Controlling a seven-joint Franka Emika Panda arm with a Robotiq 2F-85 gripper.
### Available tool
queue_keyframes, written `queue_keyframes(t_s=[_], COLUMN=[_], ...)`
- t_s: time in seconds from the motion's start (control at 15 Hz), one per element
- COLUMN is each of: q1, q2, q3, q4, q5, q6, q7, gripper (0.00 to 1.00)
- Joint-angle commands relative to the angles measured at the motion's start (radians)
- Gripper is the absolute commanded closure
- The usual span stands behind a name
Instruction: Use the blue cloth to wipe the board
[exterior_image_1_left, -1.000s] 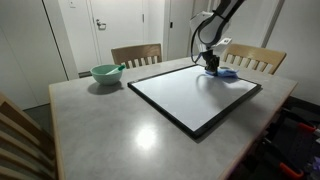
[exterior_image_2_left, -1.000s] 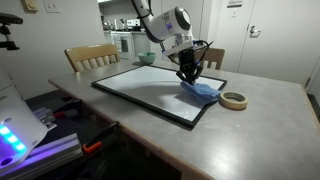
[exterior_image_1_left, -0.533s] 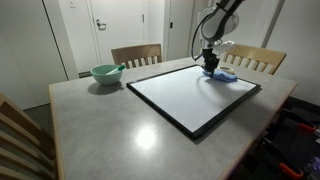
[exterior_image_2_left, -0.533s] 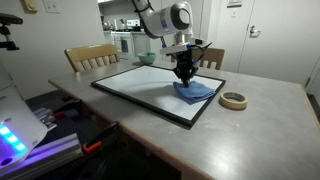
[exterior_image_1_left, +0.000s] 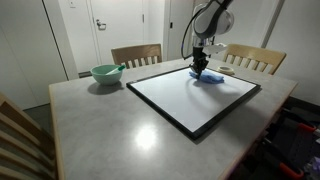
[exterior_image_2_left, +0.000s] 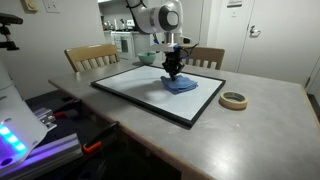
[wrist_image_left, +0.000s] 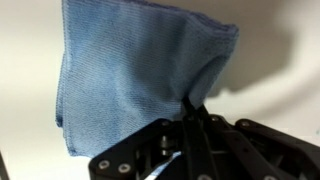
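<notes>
The blue cloth (exterior_image_1_left: 209, 77) lies on the far part of the board (exterior_image_1_left: 185, 98), a white panel with a black frame. In an exterior view the cloth (exterior_image_2_left: 181, 84) sits under the gripper (exterior_image_2_left: 172, 72), which points straight down and pinches its near edge. Seen from the wrist, the cloth (wrist_image_left: 135, 70) fans out over the white surface, and the gripper (wrist_image_left: 192, 112) is shut on a bunched corner of it. The gripper (exterior_image_1_left: 199, 64) stands near the board's far edge.
A pale green bowl (exterior_image_1_left: 106, 73) sits on the grey table (exterior_image_1_left: 100, 125) beside the board. A roll of tape (exterior_image_2_left: 234, 100) lies off the board's end. Wooden chairs (exterior_image_1_left: 136, 54) stand along the far side, and another chair back (exterior_image_1_left: 20, 135) is close to the camera.
The gripper has dragged the blue cloth along the board's far part, away from the corner near the tape roll and toward the bowl side. It stayed shut on the cloth.
</notes>
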Motion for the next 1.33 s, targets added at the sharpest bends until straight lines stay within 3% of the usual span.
queue_keyframes(t_s=[0.0,0.87,1.27], q1=[-0.008,0.043,0.079], q2=[-0.014,0.037,0.1], q3=[0.064,0.19,0.211], q4=[-0.021,0.048,0.154], q5=[0.109,0.25,0.249], q6=[-0.001,-0.039,-0.117], q7=[-0.041,-0.092,-0.103], gripper=[0.99,0.99,0.99])
